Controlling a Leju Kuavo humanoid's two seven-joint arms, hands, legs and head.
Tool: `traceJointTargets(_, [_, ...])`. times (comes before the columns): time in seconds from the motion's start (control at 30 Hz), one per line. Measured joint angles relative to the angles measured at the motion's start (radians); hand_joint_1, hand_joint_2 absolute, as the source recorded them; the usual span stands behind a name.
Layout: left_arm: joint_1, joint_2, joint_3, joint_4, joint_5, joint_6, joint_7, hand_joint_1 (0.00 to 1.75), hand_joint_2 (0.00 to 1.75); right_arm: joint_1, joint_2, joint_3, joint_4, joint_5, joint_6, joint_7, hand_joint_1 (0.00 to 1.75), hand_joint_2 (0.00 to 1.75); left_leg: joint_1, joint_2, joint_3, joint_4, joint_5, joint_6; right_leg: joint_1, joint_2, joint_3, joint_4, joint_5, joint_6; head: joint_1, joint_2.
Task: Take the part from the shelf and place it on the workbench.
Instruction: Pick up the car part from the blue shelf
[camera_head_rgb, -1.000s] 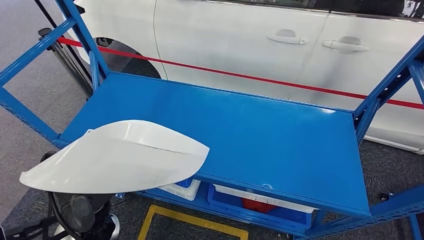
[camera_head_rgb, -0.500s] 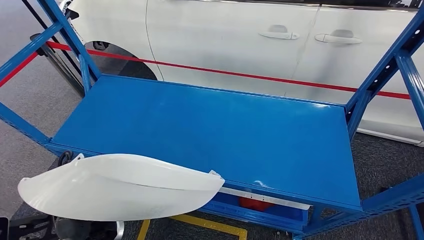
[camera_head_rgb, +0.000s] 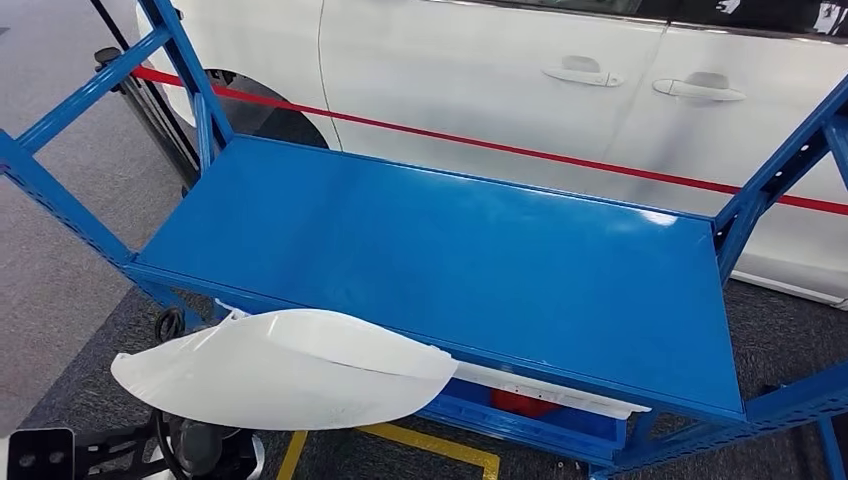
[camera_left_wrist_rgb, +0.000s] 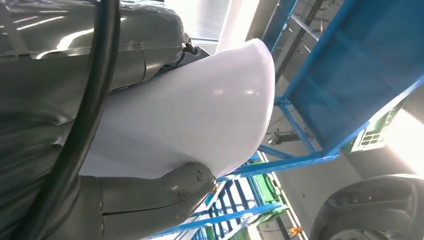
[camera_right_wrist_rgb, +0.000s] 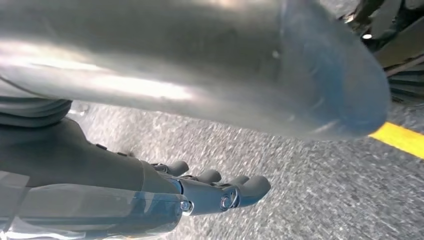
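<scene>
- Since a second ago the whole head view has shifted, so the camera has moved; within it the white part (camera_head_rgb: 290, 368) has slid from overlapping the blue shelf's (camera_head_rgb: 450, 250) near-left corner to sitting just in front of its front edge and lower in the frame
- Judged from that, the part is already off the shelf and the carry toward the workbench is under way; no workbench shows yet, so placing is still ahead
- The part is a long, thin, glossy white shell, curved like a shallow scoop, rounded at one end and tapering toward the other, with a raised lip along its far side; it looks light but wide and awkward to balance
- The left robot hand (camera_left_wrist_rgb: 150, 197) holds the part, thumb pressed against its smooth curved face, other fingers hidden behind it
- The right robot hand (camera_right_wrist_rgb: 210, 190) hangs above grey floor near a yellow floor line (camera_right_wrist_rgb: 400, 137), fingers loosely extended, holding nothing
</scene>
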Motion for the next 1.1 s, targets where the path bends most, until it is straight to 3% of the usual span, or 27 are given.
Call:
traceJointTargets(0.1, [-0.009, 0.000, -0.013, 0.002, -0.033, -0.008, -0.005, 1.75, 1.75, 0.000, -0.006, 0.002, 0.000, 0.014, -0.003, -0.004, 0.00, 0.00, -0.001, -0.024, -0.021, 0.035, -0.011, -0.014, -0.004, 0.033, 0.096, -0.167, 0.069, -0.004, 0.000, 0.000])
traceJointTargets(0.17, [-0.019, 0.000, -0.025, 0.000, -0.048, -0.006, -0.006, 1.75, 1.75, -0.003, -0.009, 0.005, 0.000, 0.019, -0.005, -0.005, 0.00, 0.00, -0.003, -0.035, -0.033, 0.052, -0.016, -0.023, -0.001, 0.042, 0.112, -0.199, 0.071, -0.015, -0.001, 0.000])
traceJointTargets(0.23, [-0.027, 0.000, -0.034, -0.003, -0.052, -0.004, -0.006, 1.75, 1.75, -0.008, -0.009, 0.009, 0.000, 0.022, -0.007, -0.008, 0.00, 0.00, -0.002, -0.045, -0.037, 0.057, -0.017, -0.029, 0.000, 0.025, 0.113, -0.201, 0.074, -0.027, 0.000, 0.000])
traceJointTargets(0.3, [-0.035, 0.001, -0.042, -0.006, -0.051, 0.000, -0.003, 1.75, 1.75, -0.011, -0.010, 0.013, 0.000, 0.025, -0.008, -0.012, 0.00, 0.00, -0.001, -0.027, -0.052, 0.091, -0.040, -0.039, -0.003, 0.006, 0.114, -0.204, 0.077, -0.038, -0.004, 0.000])
traceJointTargets(0.4, [-0.049, 0.002, -0.053, -0.008, -0.050, 0.007, 0.001, 1.75, 1.75, -0.010, -0.011, 0.018, 0.000, 0.028, -0.010, -0.015, 0.00, 0.00, 0.008, 0.020, -0.131, 0.261, -0.133, -0.058, -0.003, -0.024, 0.111, -0.206, 0.079, -0.044, -0.012, 0.000])
traceJointTargets(0.47, [-0.052, 0.003, -0.059, -0.008, -0.050, 0.009, 0.002, 1.75, 1.75, -0.010, -0.011, 0.021, 0.000, 0.030, -0.012, -0.016, 0.00, 0.00, 0.012, 0.028, -0.166, 0.336, -0.153, -0.062, -0.001, -0.046, 0.109, -0.205, 0.079, -0.044, -0.012, 0.000])
traceJointTargets(0.5, [-0.054, 0.003, -0.063, -0.008, -0.050, 0.011, 0.003, 1.75, 1.75, -0.011, -0.011, 0.022, 0.000, 0.031, -0.012, -0.016, 0.00, 0.00, 0.013, 0.030, -0.156, 0.319, -0.134, -0.061, 0.000, -0.056, 0.109, -0.205, 0.079, -0.044, -0.012, 0.000])
traceJointTargets(0.53, [-0.058, 0.003, -0.067, -0.008, -0.050, 0.013, 0.003, 1.75, 1.75, -0.012, -0.011, 0.023, 0.000, 0.033, -0.012, -0.016, 0.00, 0.00, 0.012, 0.038, -0.126, 0.262, -0.100, -0.055, 0.002, -0.066, 0.111, -0.206, 0.078, -0.044, -0.012, 0.000])
traceJointTargets(0.6, [-0.069, 0.004, -0.074, -0.008, -0.052, 0.016, 0.003, 1.75, 1.75, -0.013, -0.008, 0.025, 0.000, 0.036, -0.008, -0.012, 0.00, 0.00, 0.001, 0.084, -0.051, 0.116, -0.044, -0.034, 0.005, -0.086, 0.116, -0.209, 0.078, -0.042, -0.011, 0.000])
traceJointTargets(0.67, [-0.080, 0.004, -0.080, -0.007, -0.054, 0.020, 0.005, 1.75, 1.75, -0.013, -0.004, 0.027, 0.001, 0.041, -0.004, -0.006, 0.00, 0.00, -0.011, 0.120, -0.019, 0.044, -0.030, -0.016, 0.005, -0.103, 0.120, -0.214, 0.079, -0.034, -0.012, 0.000])
traceJointTargets(0.7, [-0.084, 0.004, -0.082, -0.007, -0.056, 0.023, 0.006, 1.75, 1.75, -0.013, -0.003, 0.029, 0.001, 0.043, -0.002, -0.003, 0.00, 0.00, -0.014, 0.118, -0.020, 0.041, -0.030, -0.012, 0.003, -0.112, 0.122, -0.217, 0.080, -0.029, -0.012, 0.000])
traceJointTargets(0.77, [-0.088, 0.004, -0.085, -0.008, -0.061, 0.028, 0.008, 1.75, 1.75, -0.015, -0.001, 0.034, 0.001, 0.048, -0.001, -0.002, 0.00, 0.00, -0.015, 0.099, -0.016, 0.029, -0.022, -0.005, 0.002, -0.127, 0.129, -0.225, 0.082, -0.021, -0.014, 0.000])
traceJointTargets(0.8, [-0.090, 0.004, -0.087, -0.008, -0.065, 0.031, 0.008, 1.75, 1.75, -0.016, -0.001, 0.037, 0.001, 0.051, -0.001, -0.002, 0.00, 0.00, -0.012, 0.088, -0.010, 0.017, -0.013, -0.002, 0.002, -0.119, 0.133, -0.224, 0.080, -0.017, -0.012, 0.000])
traceJointTargets(0.87, [-0.100, 0.004, -0.094, -0.009, -0.074, 0.038, 0.009, 1.75, 1.75, -0.017, 0.000, 0.044, 0.001, 0.056, -0.001, -0.004, 0.00, 0.00, -0.004, 0.063, 0.002, -0.009, 0.007, 0.006, 0.002, -0.065, 0.116, -0.178, 0.045, -0.012, -0.008, 0.000])
traceJointTargets(0.9, [-0.105, 0.004, -0.098, -0.009, -0.078, 0.041, 0.010, 1.75, 1.75, -0.016, 0.000, 0.047, 0.001, 0.058, -0.001, -0.005, 0.00, 0.00, -0.002, 0.052, 0.001, -0.014, 0.013, 0.007, 0.001, -0.033, 0.091, -0.126, 0.015, -0.011, -0.005, 0.000])
traceJointTargets(0.97, [-0.112, 0.004, -0.105, -0.009, -0.084, 0.045, 0.014, 1.75, 1.75, -0.014, 0.000, 0.051, 0.002, 0.063, 0.000, -0.005, 0.00, 0.00, -0.002, 0.028, -0.004, -0.012, 0.016, 0.009, 0.002, -0.005, 0.027, -0.005, -0.040, -0.009, -0.002, 0.000])
traceJointTargets(1.03, [-0.118, 0.004, -0.113, -0.008, -0.088, 0.045, 0.019, 1.75, 1.75, -0.012, -0.001, 0.055, 0.002, 0.069, 0.000, -0.004, 0.00, 0.00, -0.002, 0.001, -0.007, -0.005, 0.015, 0.008, 0.002, -0.001, 0.001, 0.035, -0.033, -0.006, -0.001, 0.000])
traceJointTargets(1.1, [-0.124, 0.004, -0.120, -0.006, -0.091, 0.043, 0.022, 1.75, 1.75, -0.011, -0.002, 0.058, 0.002, 0.073, 0.000, -0.004, 0.00, 0.00, -0.002, -0.015, -0.009, 0.000, 0.014, 0.006, 0.001, -0.001, 0.009, 0.010, -0.002, -0.005, 0.000, 0.000])
